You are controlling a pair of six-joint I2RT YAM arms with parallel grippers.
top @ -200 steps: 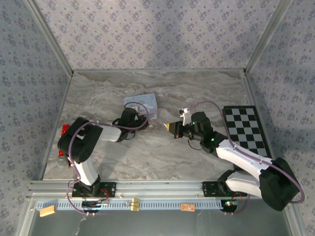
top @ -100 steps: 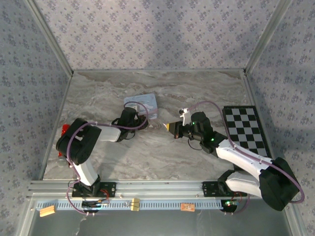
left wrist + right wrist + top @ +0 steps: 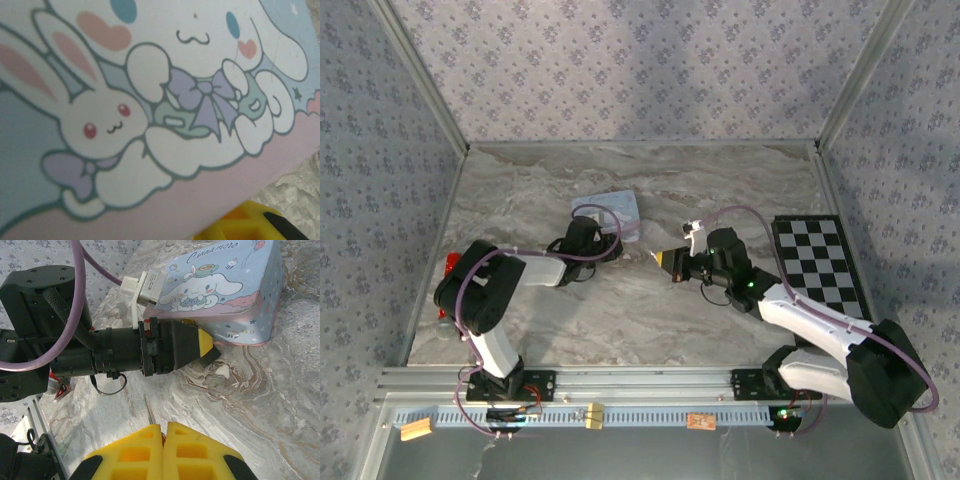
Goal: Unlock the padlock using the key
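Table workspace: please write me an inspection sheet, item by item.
Surface: marble table, nothing spilled.
Job's things: key, a thin metal blade, held by the right gripper; padlock too small to tell.
Clutter: pastel cartoon tin; checkered board on the right; red object at the left edge.
Grippers: right gripper shut on the key; left gripper close beside the tin, jaws unclear.
Cables: purple cable loops along each arm.
Surroundings: patterned walls; metal rail at the near edge.
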